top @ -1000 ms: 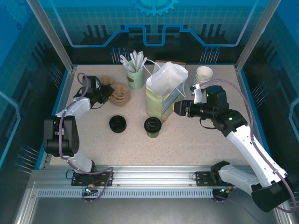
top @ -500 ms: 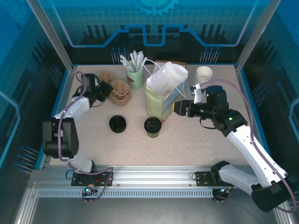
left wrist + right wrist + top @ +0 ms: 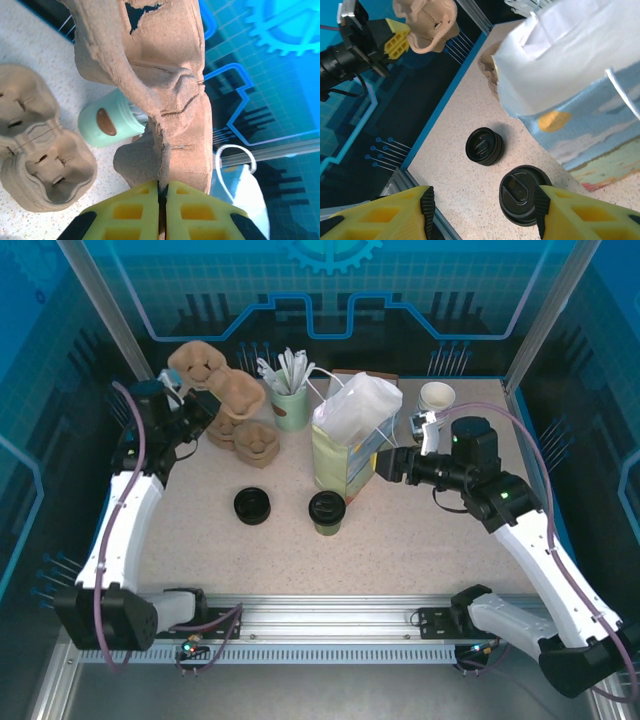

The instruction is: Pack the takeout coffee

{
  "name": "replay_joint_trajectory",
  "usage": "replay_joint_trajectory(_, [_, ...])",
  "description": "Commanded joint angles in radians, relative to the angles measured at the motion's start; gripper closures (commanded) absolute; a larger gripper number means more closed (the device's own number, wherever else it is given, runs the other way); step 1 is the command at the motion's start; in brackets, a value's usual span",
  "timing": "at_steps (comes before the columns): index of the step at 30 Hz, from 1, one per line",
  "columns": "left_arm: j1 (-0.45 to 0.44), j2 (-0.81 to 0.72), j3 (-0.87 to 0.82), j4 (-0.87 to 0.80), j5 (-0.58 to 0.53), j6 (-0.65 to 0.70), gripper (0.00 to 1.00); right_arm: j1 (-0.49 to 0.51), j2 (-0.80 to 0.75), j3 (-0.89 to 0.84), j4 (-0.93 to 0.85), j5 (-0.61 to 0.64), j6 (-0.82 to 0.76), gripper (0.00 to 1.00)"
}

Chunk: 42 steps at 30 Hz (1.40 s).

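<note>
Blue patterned walls [image 3: 330,300] ring a speckled table [image 3: 420,540]. On the table I count one bag [image 3: 350,435], one coffee [image 3: 327,510], one pile of black lids [image 3: 252,505], one stirrer cup [image 3: 290,410] and one stack of white cups [image 3: 436,395]. There are two pulp carriers: the table carrier [image 3: 255,440] lies flat, and the held carrier [image 3: 215,380] hangs in the air above the back left corner.

The coffee stands upright just in front of the bag, lid on, with the lids to its left. It is apart from the right pincer [image 3: 385,465], on that pincer's near left side. From the right wrist it lies on the table below the gap, closer to the right finger. It is well apart from the left pincer [image 3: 161,190].

The left pincer is pinched tight on an edge of the held carrier, its yellow fingers [image 3: 130,210] almost meeting. The right pincer stands wide with nothing between its fingers.

The left arm stretches up along the left edge, its wrist high and pointing right. The right arm rises from its base, bends, and points left at the bag's side, just beside it; whether it touches the bag I cannot tell.
</note>
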Motion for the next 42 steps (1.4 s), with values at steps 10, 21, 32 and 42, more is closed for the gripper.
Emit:
replay_joint_trajectory(10, [-0.219,-0.079,0.212,-0.139,0.254,0.253,0.88,-0.021,0.031,0.148,0.119,-0.139,-0.074,0.42])
replay_joint_trajectory(21, [-0.349,-0.059,0.181,0.009,0.535,0.291,0.89,-0.007,0.087,0.245,0.142,-0.285,-0.119,0.44])
replay_joint_trajectory(32, [-0.423,-0.014,0.202,0.008,0.549,0.323,0.89,0.022,0.09,0.275,0.116,-0.326,-0.162,0.53])
replay_joint_trajectory(42, [-0.444,0.012,0.22,-0.004,0.548,0.338,0.88,0.048,0.098,0.285,0.099,-0.331,-0.179,0.63])
